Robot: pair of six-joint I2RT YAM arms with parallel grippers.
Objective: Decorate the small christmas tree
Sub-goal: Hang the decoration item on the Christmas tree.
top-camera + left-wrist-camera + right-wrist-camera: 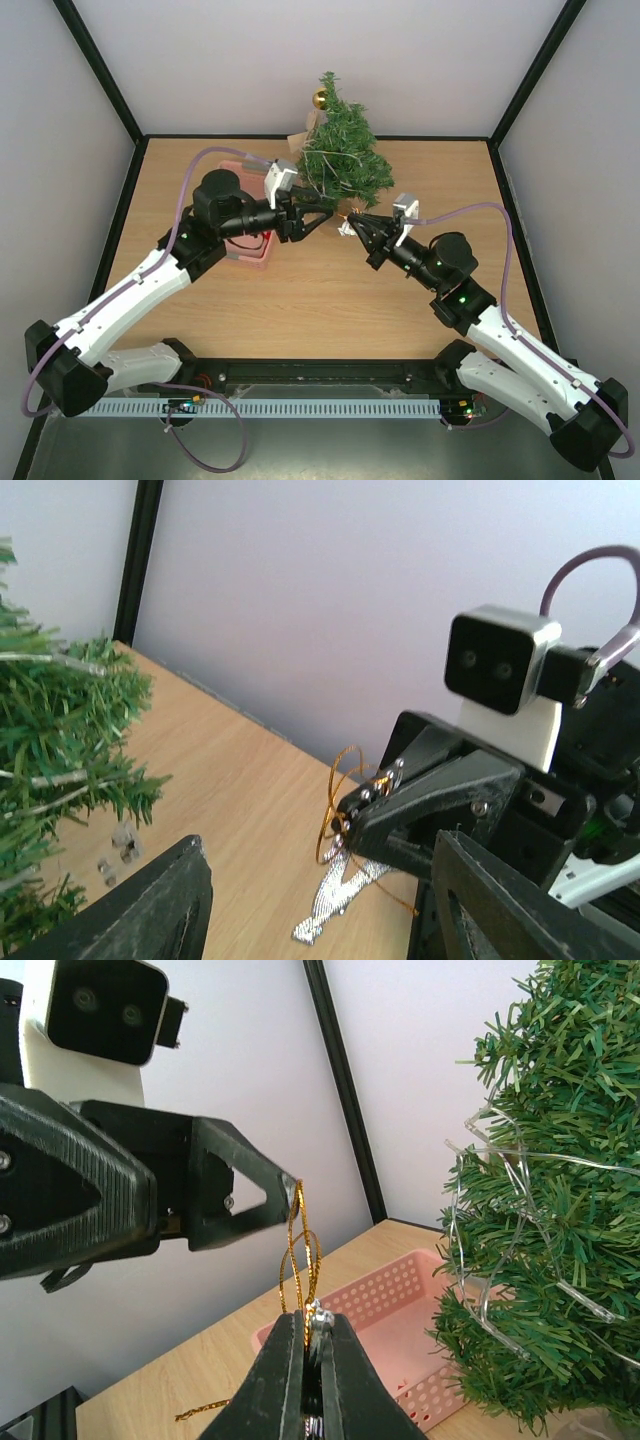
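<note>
your right gripper point(353, 226) clamps the ornament point(335, 900), its gold loop point(300, 1250) upright; your left gripper point(320, 220) gapes beside that loop. the tree point(345, 160) stands just beyond both.

The small christmas tree point(342, 155) stands upright at the far edge of the worktop point(300, 300), roughly mid-width. It's got dark green bristly branches with a thin clear string looped through them, plus what looks like a gold bauble point(320, 98) near the tip. The base is mostly hidden.
</note>
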